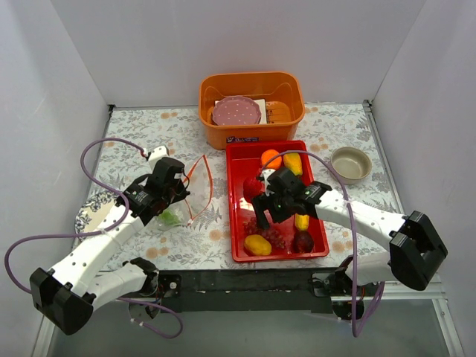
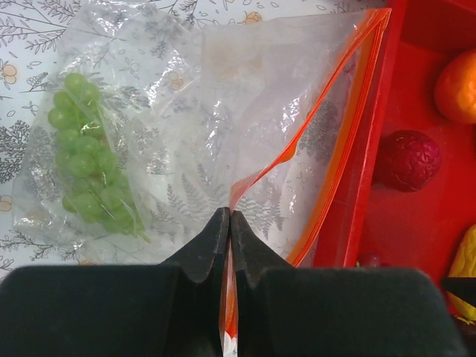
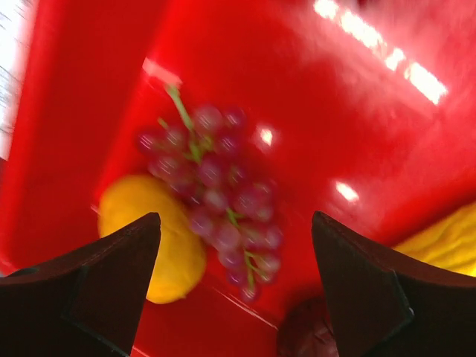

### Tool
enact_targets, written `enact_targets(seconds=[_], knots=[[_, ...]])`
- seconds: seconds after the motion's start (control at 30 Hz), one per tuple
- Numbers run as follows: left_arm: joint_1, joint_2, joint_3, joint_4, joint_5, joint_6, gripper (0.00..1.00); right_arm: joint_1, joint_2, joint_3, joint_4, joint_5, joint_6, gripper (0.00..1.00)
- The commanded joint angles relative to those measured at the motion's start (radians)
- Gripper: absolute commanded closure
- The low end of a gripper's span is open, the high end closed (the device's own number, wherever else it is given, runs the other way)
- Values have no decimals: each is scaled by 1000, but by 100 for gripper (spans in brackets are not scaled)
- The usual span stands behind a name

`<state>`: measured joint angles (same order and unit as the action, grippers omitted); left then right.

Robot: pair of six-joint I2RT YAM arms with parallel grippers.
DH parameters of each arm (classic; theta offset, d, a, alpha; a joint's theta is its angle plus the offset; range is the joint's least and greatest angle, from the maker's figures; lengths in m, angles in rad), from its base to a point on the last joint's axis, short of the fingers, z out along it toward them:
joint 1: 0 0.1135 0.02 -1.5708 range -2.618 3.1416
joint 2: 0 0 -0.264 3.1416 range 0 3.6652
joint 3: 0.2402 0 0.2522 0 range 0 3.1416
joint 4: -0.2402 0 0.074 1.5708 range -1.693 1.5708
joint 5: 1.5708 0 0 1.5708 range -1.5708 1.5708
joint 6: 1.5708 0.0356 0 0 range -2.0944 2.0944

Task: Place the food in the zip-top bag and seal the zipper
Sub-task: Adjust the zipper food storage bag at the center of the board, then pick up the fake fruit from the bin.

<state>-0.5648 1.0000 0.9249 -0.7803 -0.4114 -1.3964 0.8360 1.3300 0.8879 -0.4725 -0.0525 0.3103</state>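
While the left pincer (image 2: pixel 229 222) pinches its zipper (image 2: pixel 312 126), crinkly clear zip-top bag (image 2: pixel 186 111), right pincer (image 3: pixel 236 220) spread

Nothing legible anywhere; only a small dark label (image 1: pixel 242 139) low on the front of the orange bin (image 1: pixel 216 111), with pale marks too small to read in the top view; no letters, numbers or brand marks to make out in either wrist view.
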Motion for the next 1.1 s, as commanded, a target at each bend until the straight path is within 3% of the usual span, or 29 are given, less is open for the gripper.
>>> enact_targets(seconds=[0.0, 0.4, 0.67, 0.87, 0.9, 1.07], knots=[[5, -29, -8, 38, 46, 22, 100, -25, -37, -36, -28, -47, -106, 10], [5, -32, -9, 41, 56, 16, 100, -31, 106, -55, 41, -167, -174, 14], [5, -20, 0, 46, 56, 27, 100, -31, 190, -64, 121, -159, -149, 19], [5, -15, 5, 52, 57, 27, 100, -47, 202, -70, 178, -60, -68, 44], [5, -12, 6, 52, 59, 30, 100, -54, 201, -69, 179, -34, -53, 55], [5, -12, 8, 55, 62, 36, 100, -126, 173, -61, 213, -3, 21, 81]])
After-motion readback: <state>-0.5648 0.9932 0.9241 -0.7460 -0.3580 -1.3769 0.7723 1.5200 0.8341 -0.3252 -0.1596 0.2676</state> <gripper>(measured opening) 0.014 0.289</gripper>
